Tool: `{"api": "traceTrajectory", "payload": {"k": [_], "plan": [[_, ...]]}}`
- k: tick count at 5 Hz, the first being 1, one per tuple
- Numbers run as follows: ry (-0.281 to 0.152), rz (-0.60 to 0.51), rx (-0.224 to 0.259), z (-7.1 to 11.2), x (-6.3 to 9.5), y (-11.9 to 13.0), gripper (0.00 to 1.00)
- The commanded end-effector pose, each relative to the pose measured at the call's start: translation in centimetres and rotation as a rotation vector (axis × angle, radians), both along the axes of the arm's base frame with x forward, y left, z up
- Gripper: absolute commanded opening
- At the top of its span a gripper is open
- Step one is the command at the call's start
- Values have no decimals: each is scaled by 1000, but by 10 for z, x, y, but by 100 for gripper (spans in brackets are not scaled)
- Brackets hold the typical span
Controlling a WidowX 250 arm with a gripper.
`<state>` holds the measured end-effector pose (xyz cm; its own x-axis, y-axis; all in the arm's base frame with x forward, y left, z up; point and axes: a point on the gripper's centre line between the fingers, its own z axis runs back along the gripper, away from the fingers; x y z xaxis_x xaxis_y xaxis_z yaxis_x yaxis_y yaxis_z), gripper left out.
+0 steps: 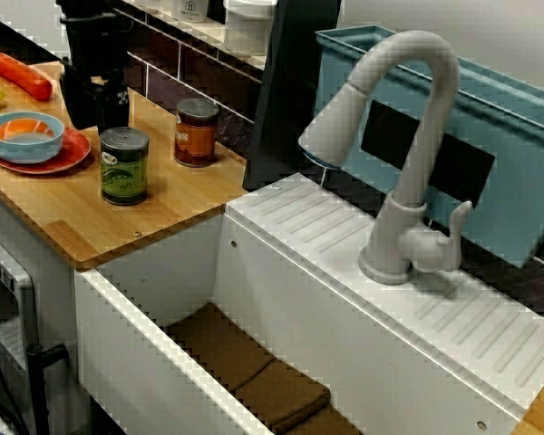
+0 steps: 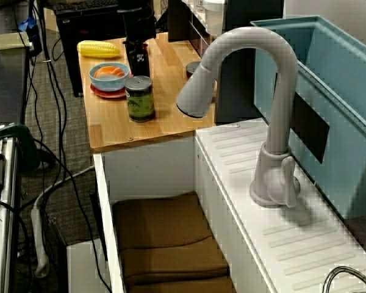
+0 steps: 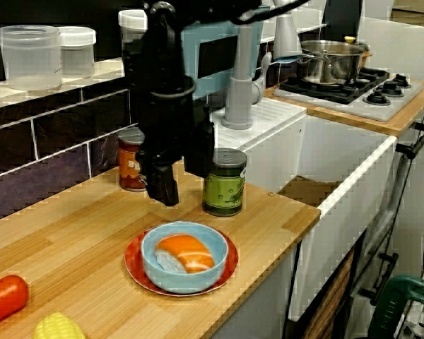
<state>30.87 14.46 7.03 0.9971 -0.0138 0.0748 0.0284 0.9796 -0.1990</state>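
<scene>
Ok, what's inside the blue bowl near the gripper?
The blue bowl holds one orange piece with a pale part, like toy salmon. The bowl's bottom beneath it is covered. The bowl stands on a red plate.

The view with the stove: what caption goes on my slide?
Open black tool beside the green can, behind the blue bowl.

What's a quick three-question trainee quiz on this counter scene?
1. True or false: the gripper is holding the green can.
2. What does the blue bowl sit on? A: a red plate. B: the stove. C: the sink floor.
3. Which red food lies next to the corn?

Key: 1 false, the gripper is open and empty; 2 A; 3 the sausage.
</scene>
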Motion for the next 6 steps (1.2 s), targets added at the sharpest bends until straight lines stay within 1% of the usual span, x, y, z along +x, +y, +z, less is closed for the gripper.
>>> {"api": "traceTrajectory", "payload": {"k": [1, 2, 3, 4, 5, 6], "plan": [[-76, 114, -26, 46, 17, 29, 100], [-68, 203, -70, 56, 34, 22, 100], [-71, 225, -58, 61, 54, -1, 100], [-130, 232, -19, 62, 56, -15, 100], [-149, 220, 2, 60, 51, -21, 100], [-150, 204, -6, 63, 46, -24, 100]]}}
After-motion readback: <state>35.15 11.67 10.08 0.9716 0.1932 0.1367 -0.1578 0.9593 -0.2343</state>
